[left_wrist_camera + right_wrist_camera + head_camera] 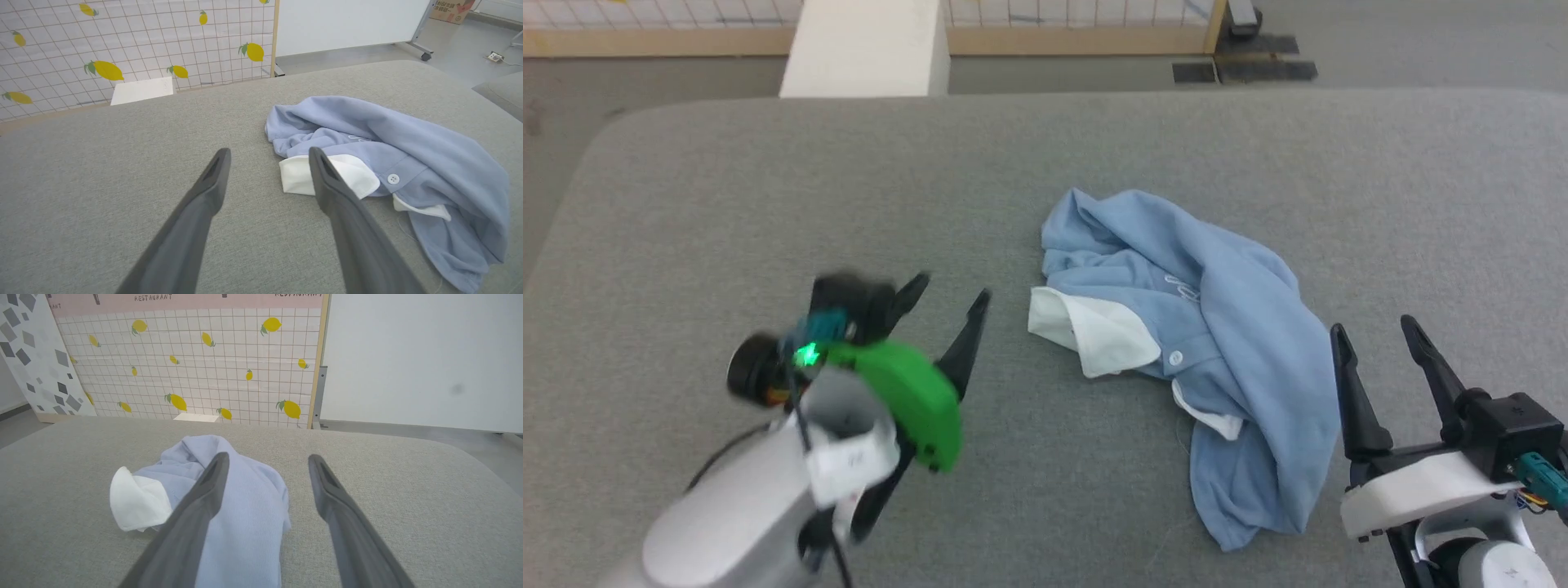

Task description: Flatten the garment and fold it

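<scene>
Light blue and bunched: found the garment (1241, 343) so, lying right of centre on the grey fabric worktop (768, 188), with the white collar (1094, 327) turned out at its left edge and 1 button (1175, 358) showing. Not flattened yet; no fold begun.

Logged the left tool (953, 287) left of the collar, near it but apart, 2 fingers spread wide, gripping nothing. Logged the right tool (1373, 325) at the heap's right edge, likewise spread and empty; not touching the cloth.

Judged risks:
- Pinching several layers at once in so tangled a heap, then lifting a knot rather than 1 edge.
- Taking the collar alone and dragging the whole heap leftward without opening it.
- Snagging a fingertip in the worktop fabric on a low approach.
- Misjudging orientation when spreading, with sleeves and hem not located.
</scene>
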Robot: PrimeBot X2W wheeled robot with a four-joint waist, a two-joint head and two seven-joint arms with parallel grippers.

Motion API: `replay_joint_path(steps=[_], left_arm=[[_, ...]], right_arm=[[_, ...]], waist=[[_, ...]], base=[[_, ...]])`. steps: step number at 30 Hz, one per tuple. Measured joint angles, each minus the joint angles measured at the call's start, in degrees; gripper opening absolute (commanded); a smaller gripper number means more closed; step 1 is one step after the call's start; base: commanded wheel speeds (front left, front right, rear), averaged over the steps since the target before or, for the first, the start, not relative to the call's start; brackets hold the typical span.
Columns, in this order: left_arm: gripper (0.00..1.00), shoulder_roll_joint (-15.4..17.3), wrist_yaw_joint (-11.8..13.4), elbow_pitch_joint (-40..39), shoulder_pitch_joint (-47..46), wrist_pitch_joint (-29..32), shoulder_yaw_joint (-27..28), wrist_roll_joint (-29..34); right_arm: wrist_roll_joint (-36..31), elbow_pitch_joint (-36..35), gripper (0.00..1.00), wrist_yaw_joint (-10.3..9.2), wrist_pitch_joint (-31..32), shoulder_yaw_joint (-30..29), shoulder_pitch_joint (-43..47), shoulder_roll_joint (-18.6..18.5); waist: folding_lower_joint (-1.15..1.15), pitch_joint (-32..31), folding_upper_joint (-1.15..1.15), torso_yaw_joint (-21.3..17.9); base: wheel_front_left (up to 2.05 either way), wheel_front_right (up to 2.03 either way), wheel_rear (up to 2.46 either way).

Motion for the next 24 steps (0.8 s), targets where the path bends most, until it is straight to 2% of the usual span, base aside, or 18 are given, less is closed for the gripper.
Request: replay_joint_path(steps=[3, 5, 9, 11, 18, 24], left_arm=[[1.00, -0.9, -3.0, 1.0, -6.8, 8.4, -1.6, -2.0], [1.00, -1.8, -3.9, 2.6, -10.4, 13.7, -2.2, -3.0], [1.00, -3.2, -4.5, 7.5, -16.9, 24.5, -3.2, -6.2], [1.00, -3.8, -4.7, 9.9, -19.5, 27.9, -3.4, -7.0], [1.00, -5.1, -7.5, 17.4, -25.6, 34.7, -4.0, -9.1], [1.00, -5.5, -9.5, 21.7, -26.5, 40.0, -6.8, -9.7]], right_arm=[[-0.1, -0.5, 1.00, 0.00, -0.5, 0.1, -0.5, 0.0], [-0.1, -0.9, 1.00, 0.00, -1.0, 0.1, -1.2, 0.0], [0.0, -0.8, 1.00, 0.00, -2.6, 0.1, -2.5, 0.0], [0.2, -0.5, 1.00, 0.00, -3.4, 0.0, -2.7, 0.0], [1.1, 1.7, 1.00, 0.00, -6.4, 0.5, -3.6, 0.0], [1.8, 3.6, 1.00, 0.00, -7.9, 1.0, -4.4, 0.0]], waist=[[0.00, 2.3, 0.00, -1.1], [0.00, 3.8, 0.00, -1.8], [0.01, 7.2, 0.00, -3.6], [0.01, 8.7, 0.00, -4.7], [0.01, 13.2, 0.00, -9.5], [0.01, 16.3, 0.00, -13.0]], base=[[0.00, 0.00, 0.00], [0.00, 0.00, 0.00], [0.00, 0.00, 0.00], [0.00, 0.00, 0.00], [0.00, 0.00, 0.00], [0.00, 0.00, 0.00]])
